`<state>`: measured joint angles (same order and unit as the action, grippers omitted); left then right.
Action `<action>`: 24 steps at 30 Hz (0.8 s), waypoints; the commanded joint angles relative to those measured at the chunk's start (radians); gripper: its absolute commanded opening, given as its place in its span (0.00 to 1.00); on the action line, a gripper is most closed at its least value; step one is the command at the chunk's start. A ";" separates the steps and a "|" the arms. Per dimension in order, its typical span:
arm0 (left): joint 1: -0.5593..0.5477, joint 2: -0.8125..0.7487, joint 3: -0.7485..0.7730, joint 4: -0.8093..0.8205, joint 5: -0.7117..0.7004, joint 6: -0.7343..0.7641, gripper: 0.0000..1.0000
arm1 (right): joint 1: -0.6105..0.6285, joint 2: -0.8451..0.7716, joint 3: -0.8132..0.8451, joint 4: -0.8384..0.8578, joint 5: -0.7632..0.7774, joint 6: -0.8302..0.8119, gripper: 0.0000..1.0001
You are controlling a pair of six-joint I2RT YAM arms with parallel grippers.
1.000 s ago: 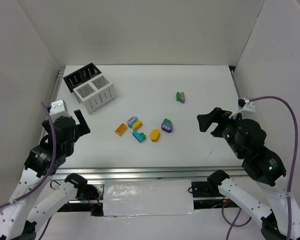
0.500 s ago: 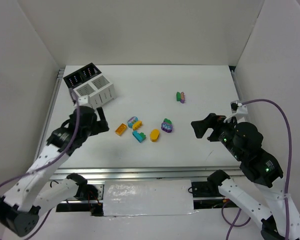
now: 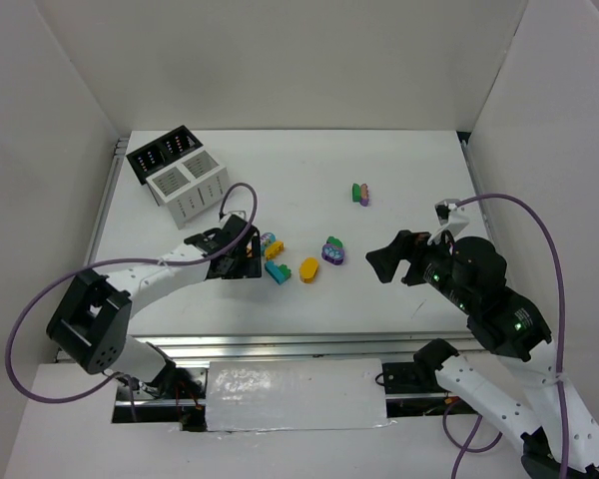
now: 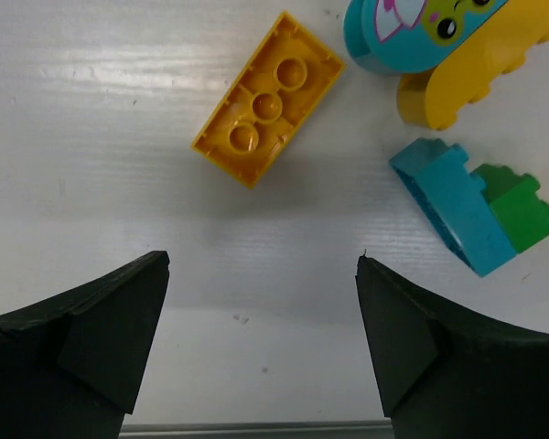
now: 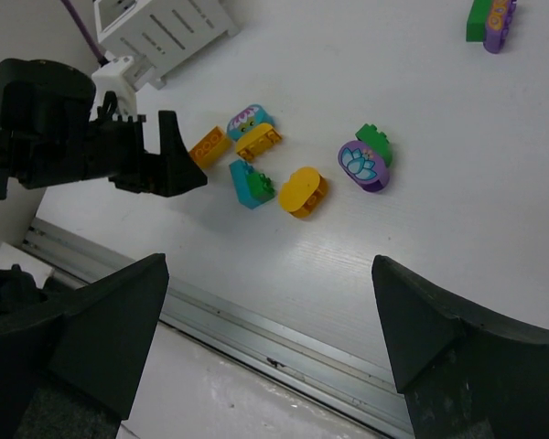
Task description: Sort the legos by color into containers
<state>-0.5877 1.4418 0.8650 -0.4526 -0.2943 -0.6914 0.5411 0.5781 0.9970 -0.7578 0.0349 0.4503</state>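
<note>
Legos (image 3: 309, 269) lie loose mid-table (image 3: 409, 160), bins (image 3: 195, 195) at far left. Left gripper (image 4: 261, 274), fingers apart, hovers just beside the orange brick (image 4: 268, 98). Right gripper (image 5: 270, 274) hangs spread wide, well apart from the bricks.

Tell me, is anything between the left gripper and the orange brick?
No. The left wrist view shows only bare table between the left gripper and orange brick.

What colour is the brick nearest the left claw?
The brick is orange; the left wrist view shows it best.
</note>
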 commanded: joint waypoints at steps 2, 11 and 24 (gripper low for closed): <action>-0.004 0.046 0.078 0.074 -0.089 0.069 1.00 | 0.011 0.006 0.002 0.052 -0.030 -0.028 1.00; 0.046 0.178 0.144 0.136 -0.053 0.228 0.99 | 0.019 0.020 -0.001 0.063 -0.030 -0.039 1.00; 0.123 0.272 0.124 0.181 0.011 0.256 0.97 | 0.031 0.034 -0.011 0.077 -0.046 -0.042 1.00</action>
<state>-0.4671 1.6802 0.9958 -0.2790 -0.2974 -0.4484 0.5610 0.6106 0.9932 -0.7399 -0.0013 0.4248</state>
